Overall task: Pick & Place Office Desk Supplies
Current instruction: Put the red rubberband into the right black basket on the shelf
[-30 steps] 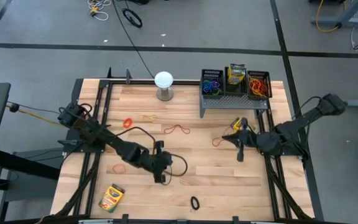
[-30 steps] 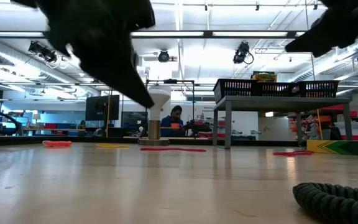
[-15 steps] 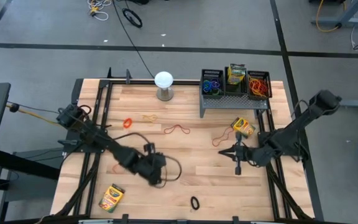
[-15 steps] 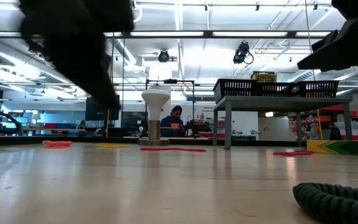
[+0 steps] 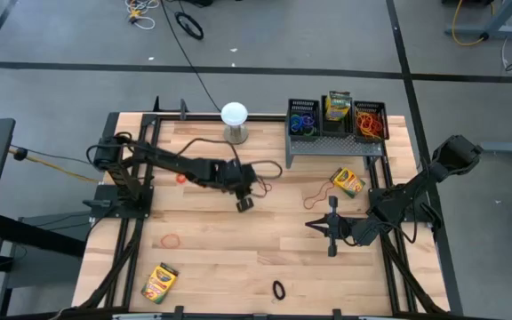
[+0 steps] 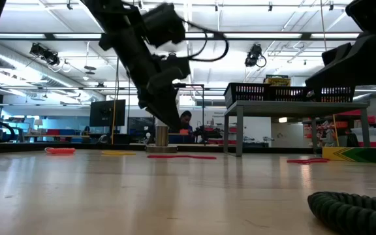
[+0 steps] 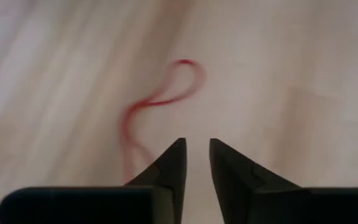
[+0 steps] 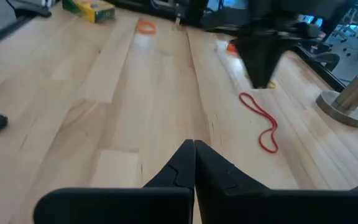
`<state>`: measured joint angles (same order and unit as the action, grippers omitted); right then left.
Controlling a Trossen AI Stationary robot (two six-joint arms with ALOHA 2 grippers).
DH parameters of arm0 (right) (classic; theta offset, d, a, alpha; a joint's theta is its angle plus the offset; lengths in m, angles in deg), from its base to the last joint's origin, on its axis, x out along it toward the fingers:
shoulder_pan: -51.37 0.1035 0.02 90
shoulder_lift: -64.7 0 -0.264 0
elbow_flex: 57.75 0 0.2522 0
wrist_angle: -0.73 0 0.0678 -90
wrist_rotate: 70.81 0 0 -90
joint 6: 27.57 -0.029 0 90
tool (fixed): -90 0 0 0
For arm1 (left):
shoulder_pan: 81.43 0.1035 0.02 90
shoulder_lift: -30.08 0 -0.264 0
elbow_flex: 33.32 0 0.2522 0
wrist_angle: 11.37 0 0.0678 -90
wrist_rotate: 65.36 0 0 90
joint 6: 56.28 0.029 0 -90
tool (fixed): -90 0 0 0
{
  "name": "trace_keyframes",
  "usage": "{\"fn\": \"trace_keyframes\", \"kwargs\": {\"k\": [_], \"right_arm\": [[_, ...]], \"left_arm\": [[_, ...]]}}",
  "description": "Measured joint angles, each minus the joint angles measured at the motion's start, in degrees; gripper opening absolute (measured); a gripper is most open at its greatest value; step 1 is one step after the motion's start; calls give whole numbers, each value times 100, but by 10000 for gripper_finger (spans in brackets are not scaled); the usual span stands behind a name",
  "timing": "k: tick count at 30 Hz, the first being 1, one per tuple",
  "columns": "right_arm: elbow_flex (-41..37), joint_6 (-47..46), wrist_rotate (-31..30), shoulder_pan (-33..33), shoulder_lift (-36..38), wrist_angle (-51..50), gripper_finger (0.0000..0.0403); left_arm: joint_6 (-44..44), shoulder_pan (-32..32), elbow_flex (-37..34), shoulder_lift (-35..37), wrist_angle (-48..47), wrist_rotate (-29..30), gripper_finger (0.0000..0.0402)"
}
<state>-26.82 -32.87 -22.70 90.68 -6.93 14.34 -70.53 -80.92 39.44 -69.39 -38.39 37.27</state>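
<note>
My left gripper (image 5: 244,202) hovers above the table's middle with its fingers a narrow gap apart (image 7: 196,148). A red rubber band (image 7: 160,99) lies flat on the wood just ahead of the fingertips. My right gripper (image 5: 329,236) is shut (image 8: 194,146) and holds nothing, right of centre. One crayon box (image 5: 348,182) lies near the riser and another (image 5: 160,282) at the near left. A third crayon box (image 5: 338,107) stands in the middle mesh bin. The left bin (image 5: 303,118) and right bin (image 5: 371,120) hold rubber bands.
The grey riser (image 5: 336,142) carries the bins at the far right. A white globe (image 5: 234,116) stands at the far edge. Loose bands lie about: red (image 5: 313,198), orange (image 5: 182,175), tan (image 5: 212,166), orange (image 5: 169,239), black (image 5: 278,290). Bare wood lies between the grippers.
My left gripper has swung from the table's near middle toward the far edge and now hangs over the red rubber band. My right gripper has drawn back toward the near edge, away from the crayon box by the riser.
</note>
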Motion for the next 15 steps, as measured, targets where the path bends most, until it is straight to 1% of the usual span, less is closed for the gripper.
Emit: {"fn": "trace_keyframes", "kwargs": {"k": [4,9,12,15], "right_arm": [[0,24,0,0,-81,27,5],[0,288,0,0,-79,138,5],[0,508,5,0,-79,278,5],[0,644,4,0,-79,292,5]], "left_arm": [[22,405,-3,-121,-27,-15,117],[9,635,2,-452,296,-171,165],[-8,759,2,-697,437,-255,180],[83,840,5,-893,527,-358,182]]}}
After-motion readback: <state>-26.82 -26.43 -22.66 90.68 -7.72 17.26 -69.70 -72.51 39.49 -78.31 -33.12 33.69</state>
